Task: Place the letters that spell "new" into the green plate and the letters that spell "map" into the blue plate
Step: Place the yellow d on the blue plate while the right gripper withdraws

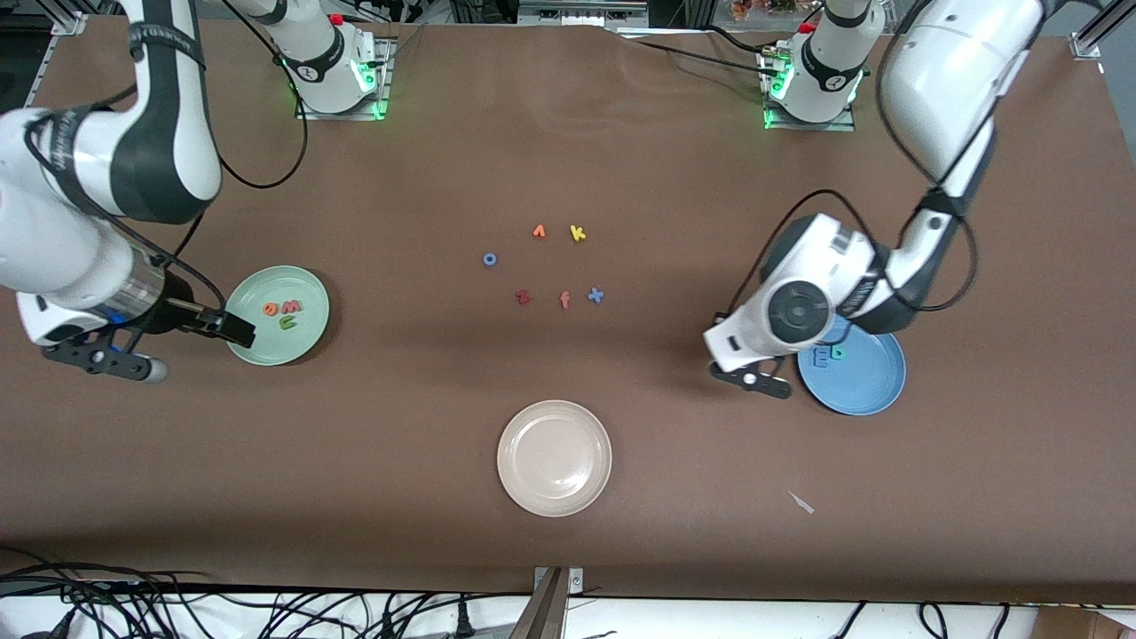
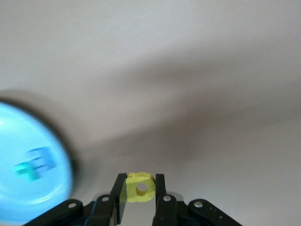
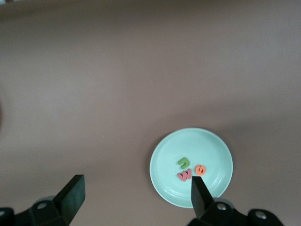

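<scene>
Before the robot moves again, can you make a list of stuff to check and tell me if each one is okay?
1. Left gripper shut on the yellow a: ok.
2. n, e, w all in the green plate: ok.
3. Blue m and teal p in the blue plate: ok.
4. Yellow a in the blue plate: not ok.
5. Right gripper open and holding nothing: ok.

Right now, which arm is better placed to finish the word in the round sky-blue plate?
The left arm. Its hand is shut on the small yellow foam letter a, beside the round sky-blue plate. The right hand is open and empty over the pale green plate.
</scene>
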Controlling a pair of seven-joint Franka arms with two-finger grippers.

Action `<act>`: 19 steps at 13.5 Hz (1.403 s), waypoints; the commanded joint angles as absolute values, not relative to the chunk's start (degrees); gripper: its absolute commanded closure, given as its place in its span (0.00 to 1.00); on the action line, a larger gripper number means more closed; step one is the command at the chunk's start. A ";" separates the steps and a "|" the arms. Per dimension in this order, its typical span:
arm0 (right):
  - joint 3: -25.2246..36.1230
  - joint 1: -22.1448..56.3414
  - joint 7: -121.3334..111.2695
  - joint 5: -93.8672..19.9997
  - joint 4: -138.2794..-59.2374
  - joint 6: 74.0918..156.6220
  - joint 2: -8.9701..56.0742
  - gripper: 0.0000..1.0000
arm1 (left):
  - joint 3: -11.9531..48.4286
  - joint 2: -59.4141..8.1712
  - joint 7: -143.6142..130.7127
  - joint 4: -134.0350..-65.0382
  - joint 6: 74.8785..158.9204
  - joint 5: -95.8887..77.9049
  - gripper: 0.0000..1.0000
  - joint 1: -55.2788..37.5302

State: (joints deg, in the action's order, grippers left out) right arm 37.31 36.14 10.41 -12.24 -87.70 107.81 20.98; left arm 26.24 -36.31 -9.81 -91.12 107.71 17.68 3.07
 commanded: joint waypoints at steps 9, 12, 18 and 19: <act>9.50 8.53 5.90 -6.43 -90.40 90.96 7.84 0.00 | 23.64 -39.29 9.41 -90.54 106.62 29.00 0.00 12.74; -0.06 1.50 5.80 1.20 -105.87 104.46 -2.70 0.00 | 23.82 -37.36 8.79 -88.60 106.17 28.04 0.00 12.66; 0.43 -0.18 6.16 -4.22 -100.55 96.59 -2.46 0.00 | 24.26 -33.32 8.01 -80.26 90.65 23.22 0.00 12.30; 0.79 -0.09 6.59 -4.74 -100.20 98.42 -2.11 0.00 | 24.00 -31.74 6.87 -80.07 89.75 21.12 0.00 12.91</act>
